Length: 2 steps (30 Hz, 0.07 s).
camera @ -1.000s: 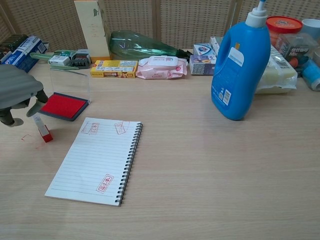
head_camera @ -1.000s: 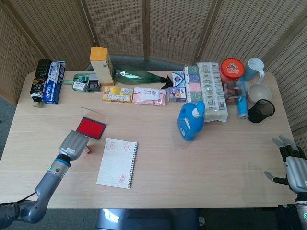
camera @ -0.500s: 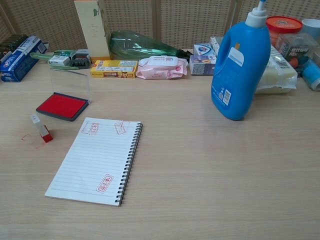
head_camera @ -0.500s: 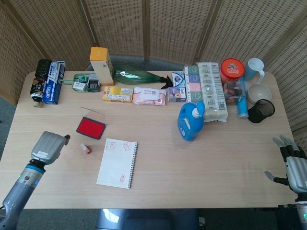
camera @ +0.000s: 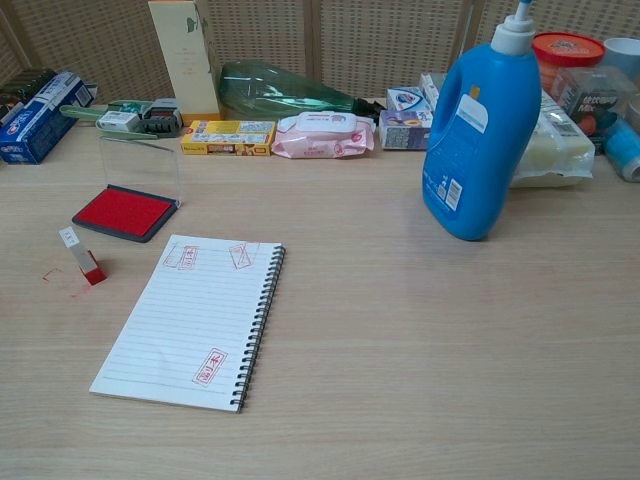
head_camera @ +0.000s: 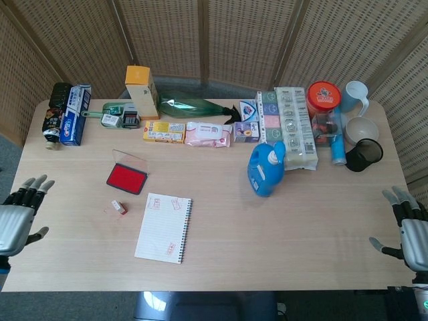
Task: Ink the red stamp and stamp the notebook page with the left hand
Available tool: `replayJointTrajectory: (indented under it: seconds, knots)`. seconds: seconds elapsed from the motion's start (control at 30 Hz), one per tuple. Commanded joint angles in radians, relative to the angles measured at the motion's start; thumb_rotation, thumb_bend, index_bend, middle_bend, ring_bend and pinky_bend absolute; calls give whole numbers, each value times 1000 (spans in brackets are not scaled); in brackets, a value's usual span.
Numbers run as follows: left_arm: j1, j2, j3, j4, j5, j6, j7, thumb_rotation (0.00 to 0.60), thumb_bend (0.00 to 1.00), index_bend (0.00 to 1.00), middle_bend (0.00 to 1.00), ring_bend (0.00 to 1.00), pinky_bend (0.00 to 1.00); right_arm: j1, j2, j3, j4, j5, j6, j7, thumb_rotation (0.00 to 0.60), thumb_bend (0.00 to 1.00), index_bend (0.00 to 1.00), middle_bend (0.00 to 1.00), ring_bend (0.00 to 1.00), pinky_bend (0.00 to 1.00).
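Notebook (camera: pixel 185 315): three red impressions on page, so stamping appears done; red stamp (camera: pixel 82 256) stands released on table (camera: pixel 400 330) between ink pad (camera: pixel 124 213) and notebook; left hand (head_camera: pixel 15 214) and right hand (head_camera: pixel 409 231) empty, fingers spread, at table edges.

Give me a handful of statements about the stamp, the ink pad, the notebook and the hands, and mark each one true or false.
1. The left hand holds the red stamp. False: the hand is open at the table's edge and the stamp stands alone on the table.
2. The ink pad is open, lid raised. True.
3. The notebook page is blank. False: it bears three red marks.
4. The stamp sits left of the notebook. True.
5. The right hand rests on the blue detergent bottle. False: it is far from it, at the table's right edge.
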Motion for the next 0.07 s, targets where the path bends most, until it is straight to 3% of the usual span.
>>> replayJointTrajectory:
  seconds: [0.03,0.07]
  knots:
    - [59,-26,2,51,35,48,-73,600,0,59,24,78,254,-1,1,1,-1,-1,3,2,600,12,72,34,17,86]
    - [72,-30,0,52,32,55,-95,600,0,59,24,78,254,-2,2,1,-2,-1,4,2,600,12,72,34,17,86]
